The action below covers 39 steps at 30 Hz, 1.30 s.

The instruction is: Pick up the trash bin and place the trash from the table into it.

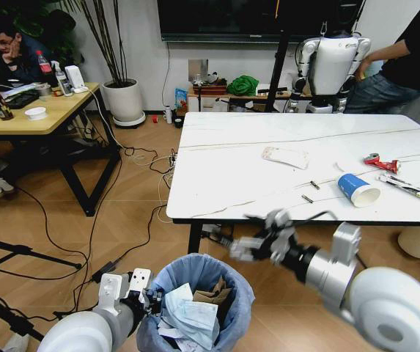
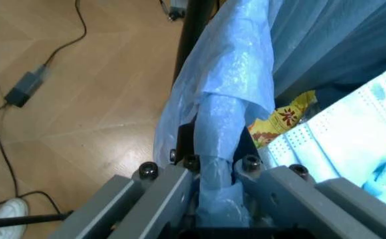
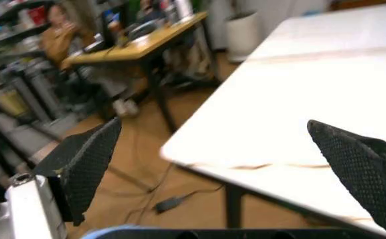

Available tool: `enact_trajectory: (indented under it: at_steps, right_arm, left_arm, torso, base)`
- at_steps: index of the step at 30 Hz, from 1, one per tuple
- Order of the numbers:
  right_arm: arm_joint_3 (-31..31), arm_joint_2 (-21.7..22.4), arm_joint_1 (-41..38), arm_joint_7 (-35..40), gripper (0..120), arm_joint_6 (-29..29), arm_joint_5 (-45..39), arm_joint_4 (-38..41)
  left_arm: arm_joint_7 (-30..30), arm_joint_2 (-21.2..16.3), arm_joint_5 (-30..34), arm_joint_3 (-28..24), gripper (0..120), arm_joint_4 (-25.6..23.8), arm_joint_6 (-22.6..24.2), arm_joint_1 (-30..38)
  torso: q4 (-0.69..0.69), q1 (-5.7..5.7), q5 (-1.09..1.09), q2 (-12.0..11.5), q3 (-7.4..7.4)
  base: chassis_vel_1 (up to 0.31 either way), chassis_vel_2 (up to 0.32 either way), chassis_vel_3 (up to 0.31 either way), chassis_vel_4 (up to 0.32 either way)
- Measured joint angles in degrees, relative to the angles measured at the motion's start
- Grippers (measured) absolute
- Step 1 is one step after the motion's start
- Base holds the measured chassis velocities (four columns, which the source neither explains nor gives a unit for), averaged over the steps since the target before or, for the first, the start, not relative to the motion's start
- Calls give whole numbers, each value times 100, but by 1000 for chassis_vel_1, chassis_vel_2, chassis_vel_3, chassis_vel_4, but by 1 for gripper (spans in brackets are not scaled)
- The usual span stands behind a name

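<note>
— Seen from the head camera?
— Small round trash bin lined with crinkled light-blue plastic (image 1: 199,282), low on the wooden floor just before the near black edge of the large white marble-look table (image 1: 268,176). Already holding a white mask (image 1: 195,317) and torn brown cardboard (image 1: 211,295). Left gripper (image 1: 145,293) pressed against the bin's left rim.
— And closer, from the left wrist?
— Fingers of the left gripper (image 2: 214,174) clamped on a bunched fold of the blue liner at the trash bin (image 2: 246,74) rim. Visible here and hidden from the head: a yellow printed wrapper (image 2: 282,119) tucked beside the pale dotted mask (image 2: 339,144) inside.
— Right side?
— Right gripper (image 1: 257,238) hovering near the bin's right side, just below the table edge. Head view unclear on the fingers; right wrist view plain enough: two black textured pads (image 3: 87,159) spread wide apart around the right gripper (image 3: 226,169), nothing between them, white table (image 3: 299,104) corner beyond.
— Left on the table?
— Toward the right half, seen from the head: a flat white packet (image 1: 286,156) near the middle, a blue-and-white paper cup (image 1: 358,190) lying on its side, a red wrapper (image 1: 381,162) behind it, a long black-white packet (image 1: 411,189) at the right edge, two small dark bits (image 1: 311,191) near the front.
— Anything else?
— Yellow wooden desk (image 1: 30,114) far left, well apart from the table.
</note>
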State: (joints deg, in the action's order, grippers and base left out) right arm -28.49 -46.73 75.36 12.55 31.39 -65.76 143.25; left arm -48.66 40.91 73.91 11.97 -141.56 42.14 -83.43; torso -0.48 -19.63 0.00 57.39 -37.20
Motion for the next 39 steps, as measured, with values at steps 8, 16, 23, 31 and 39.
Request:
enact_trajectory:
  at_steps: [8, 16, 23, 31, 39]
  right_arm:
    - [-1120, -791, 761, -280, 100, -220, 1829, -3]
    - [-1369, -2385, 1402, -744, 100, -571, 3497, -151]
    - [-1255, -2918, 1588, -944, 100, -815, 4098, -385]
    - [-1239, -3069, 1636, -1023, 100, -831, 4268, -418]
    - [-1229, -3118, 1635, -1046, 100, -830, 4298, -418]
  left_arm:
    - [299, -35, -371, 150, 0, -49, 0, -108]
    - [324, -38, -378, 162, 0, -75, 0, -125]
    - [325, -59, -366, 231, 0, -141, 0, -196]
    - [323, -68, -361, 369, 0, -168, 0, -315]
    - [316, -91, -361, 422, 0, -172, 0, -410]
  torso:
    - [-2, 0, 1, 0, 0]
    - [-2, 0, 0, 0, 1]
    - [-1, 0, -1, 0, 1]
    - [-1, 0, -1, 0, 1]
    - [0, 1, -1, 0, 1]
  base:
    - [0, 0, 0, 0]
    - [0, 0, 0, 0]
    - [0, 0, 0, 0]
    - [0, 0, 0, 0]
    - [0, 0, 0, 0]
